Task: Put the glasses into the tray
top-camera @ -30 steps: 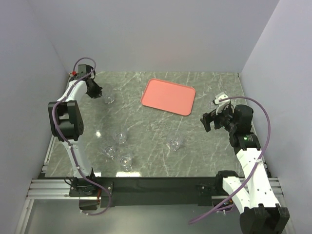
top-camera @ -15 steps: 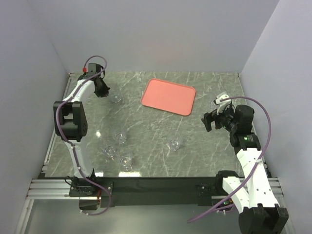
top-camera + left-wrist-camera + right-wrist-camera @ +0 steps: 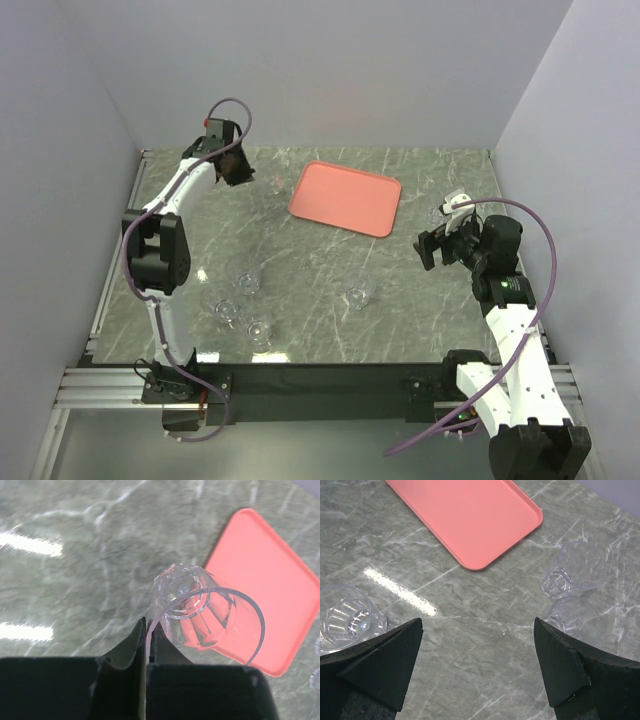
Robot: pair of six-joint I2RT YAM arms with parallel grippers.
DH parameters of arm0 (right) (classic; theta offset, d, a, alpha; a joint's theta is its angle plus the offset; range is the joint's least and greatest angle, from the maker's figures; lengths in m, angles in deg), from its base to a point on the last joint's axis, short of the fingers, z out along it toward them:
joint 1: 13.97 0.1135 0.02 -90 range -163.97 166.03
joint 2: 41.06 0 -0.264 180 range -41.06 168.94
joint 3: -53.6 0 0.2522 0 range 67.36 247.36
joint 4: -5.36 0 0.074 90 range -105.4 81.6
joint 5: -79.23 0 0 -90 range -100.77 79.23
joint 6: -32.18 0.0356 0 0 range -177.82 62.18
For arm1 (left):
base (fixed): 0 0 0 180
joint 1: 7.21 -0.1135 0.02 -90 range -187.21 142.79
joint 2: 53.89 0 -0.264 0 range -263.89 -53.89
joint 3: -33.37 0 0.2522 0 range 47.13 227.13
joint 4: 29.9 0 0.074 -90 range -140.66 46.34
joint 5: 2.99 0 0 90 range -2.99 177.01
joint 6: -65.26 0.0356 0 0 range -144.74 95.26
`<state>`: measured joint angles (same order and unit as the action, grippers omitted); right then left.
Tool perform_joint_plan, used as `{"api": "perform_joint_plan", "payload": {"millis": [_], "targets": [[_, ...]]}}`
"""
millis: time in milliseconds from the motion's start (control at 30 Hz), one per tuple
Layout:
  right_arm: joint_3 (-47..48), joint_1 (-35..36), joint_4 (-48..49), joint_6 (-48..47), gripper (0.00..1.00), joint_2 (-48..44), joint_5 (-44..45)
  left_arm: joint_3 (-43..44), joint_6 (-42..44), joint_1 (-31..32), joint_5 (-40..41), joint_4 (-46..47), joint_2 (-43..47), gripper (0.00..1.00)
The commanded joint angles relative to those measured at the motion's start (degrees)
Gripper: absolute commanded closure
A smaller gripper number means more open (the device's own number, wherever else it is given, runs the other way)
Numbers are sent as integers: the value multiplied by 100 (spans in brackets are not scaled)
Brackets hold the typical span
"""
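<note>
left jaws carried glass [image 3: 186,596] toward tray [image 3: 345,198], clamped on its rim | right jaws wide, unmoved

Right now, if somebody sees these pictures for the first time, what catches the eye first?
The pink tray stands out, the brightest thing on the grey marble table, toward its far side. Next, the left end effector pinches a clear glass by its rim near the tray's left edge. The right end effector is open at the right.
</note>
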<state>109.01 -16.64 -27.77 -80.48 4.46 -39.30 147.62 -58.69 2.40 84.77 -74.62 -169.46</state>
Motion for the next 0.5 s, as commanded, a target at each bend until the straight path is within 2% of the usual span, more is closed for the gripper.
{"api": "perform_joint_plan", "payload": {"millis": [0,467], "targets": [[-16,-66,48,-72,2,-87,-91,471,135,129,-321,301,-106,100],[-25,-66,30,-107,3,-140,-135,1894,179,630,-663,20,-1143,100]]}}
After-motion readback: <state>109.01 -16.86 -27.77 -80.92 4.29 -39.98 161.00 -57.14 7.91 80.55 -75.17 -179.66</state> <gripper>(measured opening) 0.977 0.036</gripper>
